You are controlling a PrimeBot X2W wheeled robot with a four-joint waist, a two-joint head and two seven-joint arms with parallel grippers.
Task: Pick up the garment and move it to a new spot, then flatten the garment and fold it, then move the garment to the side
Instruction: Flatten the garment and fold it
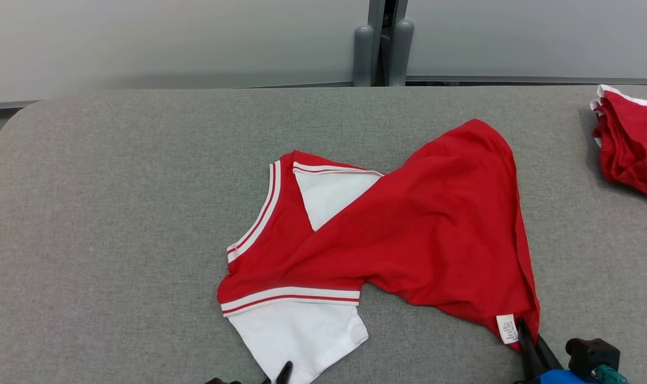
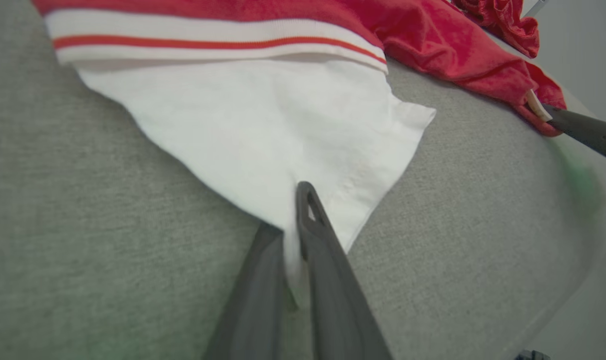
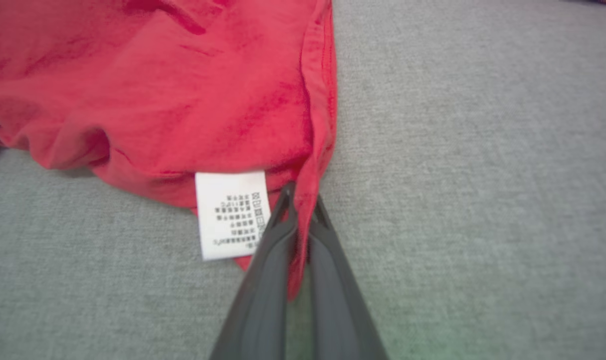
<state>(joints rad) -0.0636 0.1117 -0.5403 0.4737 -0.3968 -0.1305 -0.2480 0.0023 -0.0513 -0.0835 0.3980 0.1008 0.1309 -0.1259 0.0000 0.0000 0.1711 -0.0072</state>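
Left pincer (image 2: 289, 220) closed on white sleeve (image 2: 263, 130) of garment (image 1: 408, 224), right pincer (image 3: 301, 200) closed on red hem (image 3: 322, 125)

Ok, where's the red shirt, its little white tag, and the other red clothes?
shirt (image 1: 435, 213), head view, on its wide red middle.
tag (image 3: 233, 212), right wrist view, on the printed middle of the label.
pile of red clothes (image 1: 635, 144), head view, on the pile's red front.

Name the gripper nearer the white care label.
Right. The right gripper pinches the garment beside the care label; the left gripper grips its white corner, far from it.
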